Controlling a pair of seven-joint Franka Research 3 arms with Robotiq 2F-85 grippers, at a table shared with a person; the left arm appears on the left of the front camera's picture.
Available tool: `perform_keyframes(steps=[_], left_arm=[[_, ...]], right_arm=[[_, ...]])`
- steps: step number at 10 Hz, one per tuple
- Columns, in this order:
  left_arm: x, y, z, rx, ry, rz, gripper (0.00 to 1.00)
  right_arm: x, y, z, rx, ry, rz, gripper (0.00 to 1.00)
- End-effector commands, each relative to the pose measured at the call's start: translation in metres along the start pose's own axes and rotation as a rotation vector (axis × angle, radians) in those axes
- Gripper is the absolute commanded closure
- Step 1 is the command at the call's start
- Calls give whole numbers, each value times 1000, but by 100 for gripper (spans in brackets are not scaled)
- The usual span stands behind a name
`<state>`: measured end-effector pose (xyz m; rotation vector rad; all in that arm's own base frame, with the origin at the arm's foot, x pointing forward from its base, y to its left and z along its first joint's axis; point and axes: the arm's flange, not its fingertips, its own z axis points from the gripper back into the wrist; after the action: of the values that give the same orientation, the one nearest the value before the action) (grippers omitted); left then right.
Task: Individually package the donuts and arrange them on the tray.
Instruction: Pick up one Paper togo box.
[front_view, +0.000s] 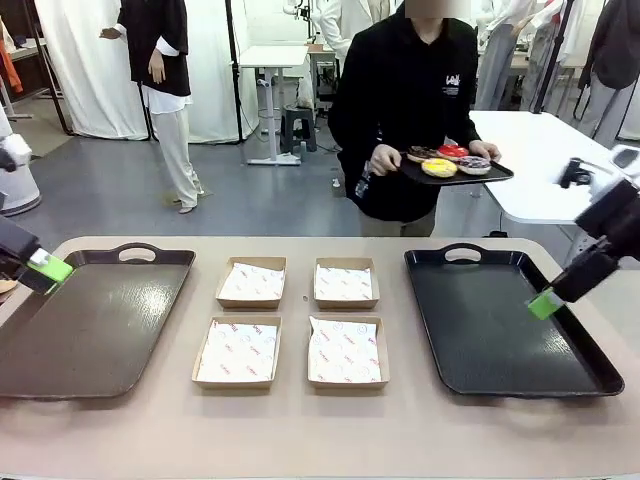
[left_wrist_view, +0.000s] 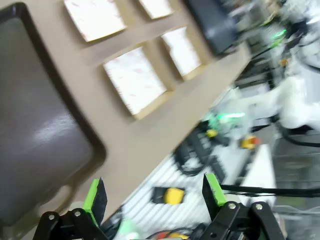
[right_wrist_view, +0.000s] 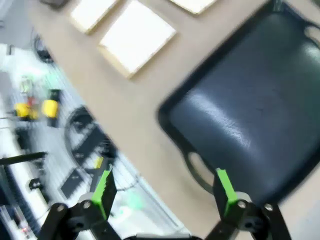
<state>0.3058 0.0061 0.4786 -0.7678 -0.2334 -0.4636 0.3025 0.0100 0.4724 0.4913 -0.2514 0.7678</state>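
Observation:
Across the table a person holds a small black serving tray (front_view: 495, 175) with four donuts on it: yellow-glazed (front_view: 439, 168), glossy red (front_view: 452, 152), dark chocolate (front_view: 420, 154) and sprinkled chocolate (front_view: 474, 165). My left gripper (front_view: 48, 267) hovers over the far left corner of the brown tray (front_view: 90, 320). Its fingers stand open and empty in the left wrist view (left_wrist_view: 155, 195). My right gripper (front_view: 545, 303) hangs over the right edge of the black tray (front_view: 490, 330). It is open too, with nothing between its pads (right_wrist_view: 165, 187).
Four shallow cardboard boxes lined with printed paper sit in a square between the two big trays: far left (front_view: 251, 282), far right (front_view: 345, 283), near left (front_view: 238, 351), near right (front_view: 345, 351). A white table (front_view: 545, 160) stands behind on the right.

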Motion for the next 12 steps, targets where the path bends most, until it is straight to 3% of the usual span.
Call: perform_keyframes(steps=[1, 3, 5, 8, 12], left_arm=[[-10, 29, 9, -379, -212, 240, 0], [-19, 46, 28, -381, -310, 334, 0], [-35, 61, 47, -348, -329, 385, 0], [-60, 96, 60, -289, -333, 472, 0], [-96, 130, 87, -275, -410, 564, 0]], right_arm=[[-20, -20, -5, 562, -158, -188, 0], [-42, -41, -2, 566, -261, -304, 0], [-67, -64, 6, 563, -349, -401, 0], [-101, -98, 11, 487, -411, -600, 0], [-138, -124, 25, 480, -480, -706, 0]])
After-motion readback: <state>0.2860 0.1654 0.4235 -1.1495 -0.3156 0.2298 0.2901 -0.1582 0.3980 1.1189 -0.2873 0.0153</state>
